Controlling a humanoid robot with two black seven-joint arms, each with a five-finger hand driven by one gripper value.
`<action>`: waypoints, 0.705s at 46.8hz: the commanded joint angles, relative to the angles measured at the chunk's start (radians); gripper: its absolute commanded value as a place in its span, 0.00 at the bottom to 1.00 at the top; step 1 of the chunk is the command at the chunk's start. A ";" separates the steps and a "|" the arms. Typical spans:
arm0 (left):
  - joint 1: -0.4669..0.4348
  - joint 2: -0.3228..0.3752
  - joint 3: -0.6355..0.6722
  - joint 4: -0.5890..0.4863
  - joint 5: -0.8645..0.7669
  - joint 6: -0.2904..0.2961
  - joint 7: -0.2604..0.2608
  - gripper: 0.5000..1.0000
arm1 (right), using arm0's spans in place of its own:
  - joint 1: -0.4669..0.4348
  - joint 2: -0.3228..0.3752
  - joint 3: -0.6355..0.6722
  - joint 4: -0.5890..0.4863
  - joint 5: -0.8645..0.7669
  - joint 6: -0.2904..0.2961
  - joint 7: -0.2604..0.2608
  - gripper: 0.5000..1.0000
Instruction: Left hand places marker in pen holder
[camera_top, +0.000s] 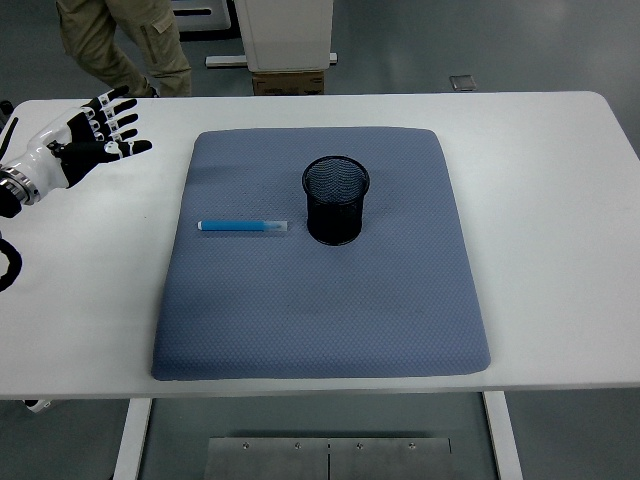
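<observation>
At the far left the left hand (95, 135) hovers over the bare white bench (560, 200), its fingers (120, 105) spread and holding nothing, pointing roughly toward the right and away from the robot. The marker (243, 227) lies to the right of that hand and nearer the robot's edge, well apart from it, flat on the grey-blue mat (320, 310). Its long axis runs left to right, so its left end is the end closest to the hand, and a grasp would likely have to come across the barrel from above. Just beyond its right end stands the black mesh pen holder (336, 199), upright and open at the top, near the marker; whether they touch cannot be told. The right hand is out of view, so only the left can reach. A person's legs (120, 45) show beyond the bench's far edge.
</observation>
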 joint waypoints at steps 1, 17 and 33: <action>-0.042 -0.001 0.080 -0.022 0.001 0.000 0.003 1.00 | 0.000 0.000 0.000 0.000 0.000 -0.002 0.000 1.00; -0.208 -0.001 0.324 -0.053 0.067 0.005 0.008 1.00 | 0.000 0.000 0.000 0.000 0.000 0.000 0.000 1.00; -0.257 -0.008 0.370 -0.125 0.241 0.167 0.095 1.00 | 0.000 0.000 0.000 0.002 0.000 0.000 -0.001 1.00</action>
